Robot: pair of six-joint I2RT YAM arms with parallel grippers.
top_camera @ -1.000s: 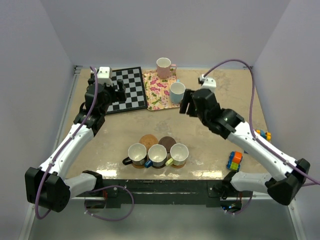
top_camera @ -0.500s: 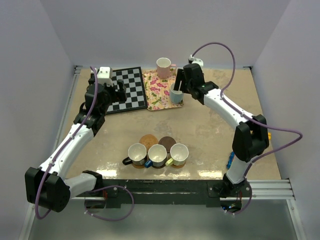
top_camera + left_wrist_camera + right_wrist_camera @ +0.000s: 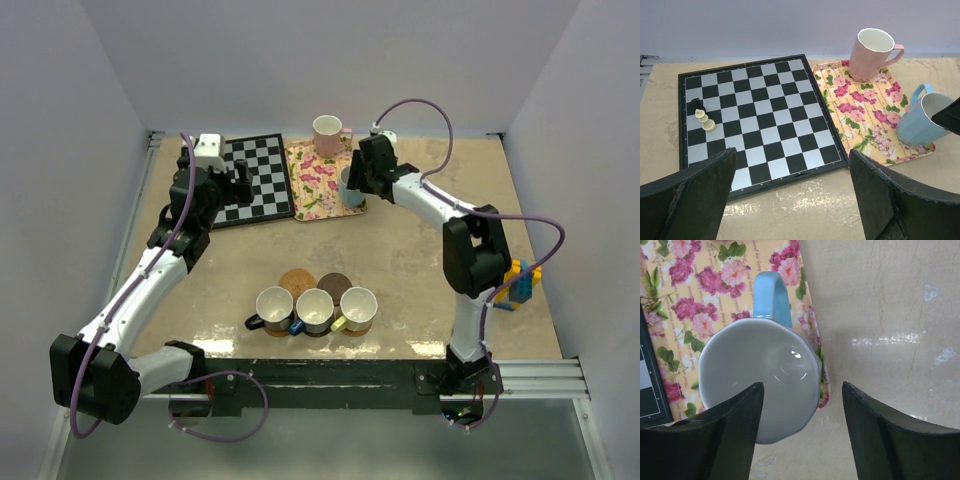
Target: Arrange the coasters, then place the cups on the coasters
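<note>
A light blue cup [image 3: 760,375] stands at the near right corner of the floral tray [image 3: 315,188]. My right gripper [image 3: 802,390] hovers over this cup, open, with the cup's right rim between its fingers. A pink cup [image 3: 327,128] stands at the tray's far end. Three cups [image 3: 315,310] form a row near the front edge. Just behind them lie an orange-brown coaster [image 3: 297,281] and a dark brown coaster [image 3: 334,285], both bare. My left gripper [image 3: 792,155] hangs wide open above the near edge of the chessboard, holding nothing.
A chessboard [image 3: 755,115] with a few small pieces [image 3: 702,116] lies left of the tray. Coloured toy bricks [image 3: 520,280] sit by the right arm's elbow at the table's right side. Walls close the table on three sides.
My right arm has moved down towards the tray, coming over the light blue cup, and its jaws have narrowed a little. The left arm has stayed still.
</note>
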